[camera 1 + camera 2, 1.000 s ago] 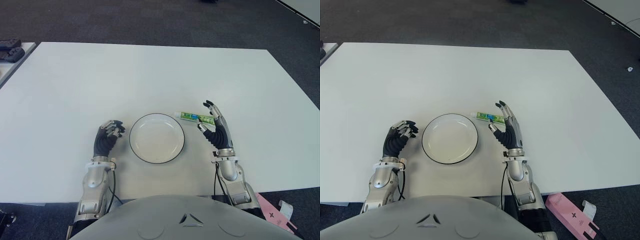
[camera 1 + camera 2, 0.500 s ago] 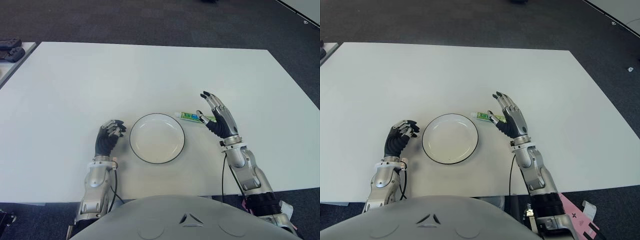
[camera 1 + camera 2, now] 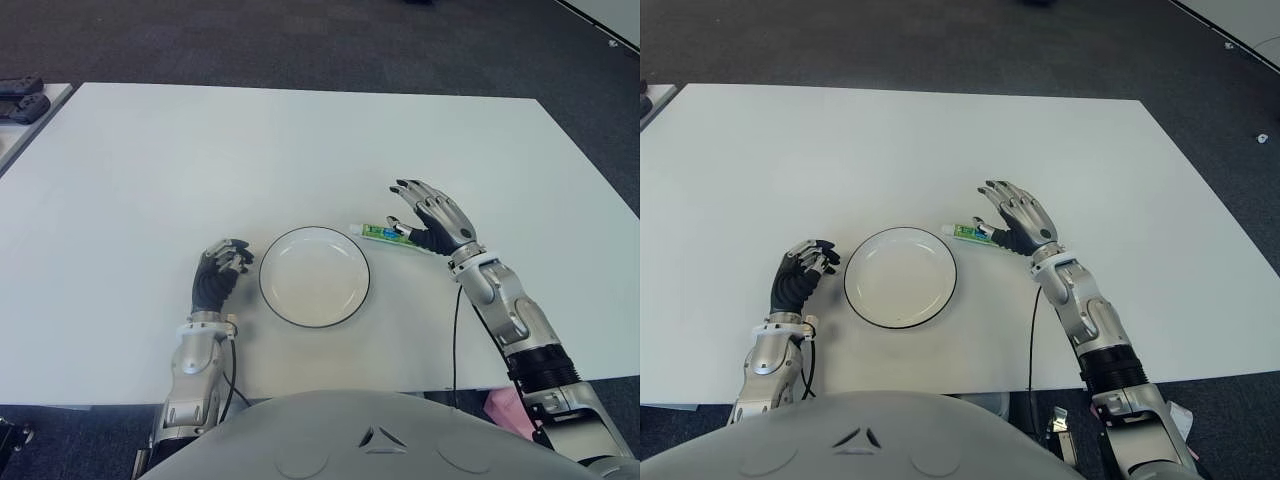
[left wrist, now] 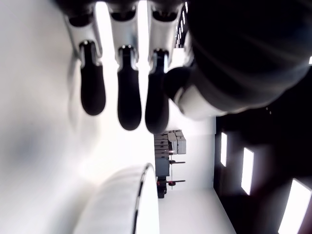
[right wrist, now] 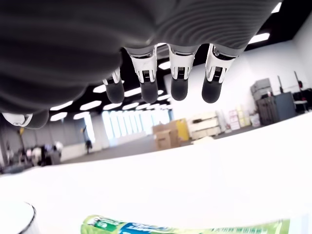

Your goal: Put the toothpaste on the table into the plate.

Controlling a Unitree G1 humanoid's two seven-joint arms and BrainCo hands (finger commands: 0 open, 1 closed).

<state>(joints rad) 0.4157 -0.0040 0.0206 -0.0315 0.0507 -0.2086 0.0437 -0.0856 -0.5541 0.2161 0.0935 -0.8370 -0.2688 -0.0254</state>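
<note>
Toothpaste (image 3: 381, 233), one tube beside one plate (image 3: 314, 276), right hand (image 3: 432, 216) spread above it, left hand (image 3: 218, 275) curled, empty.

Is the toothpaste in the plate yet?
No. The toothpaste lies flat on the table, just outside the plate, which holds nothing. The open right hand hovers above it.

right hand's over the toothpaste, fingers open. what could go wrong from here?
1. The toothpaste lies flat on the table, so the right hand closing from above may push it away instead of gripping.
2. The tube's end nearly reaches the plate rim; a nudge could shove it against the rim.
3. The left hand, curled beside the plate's left, looks clear.
</note>
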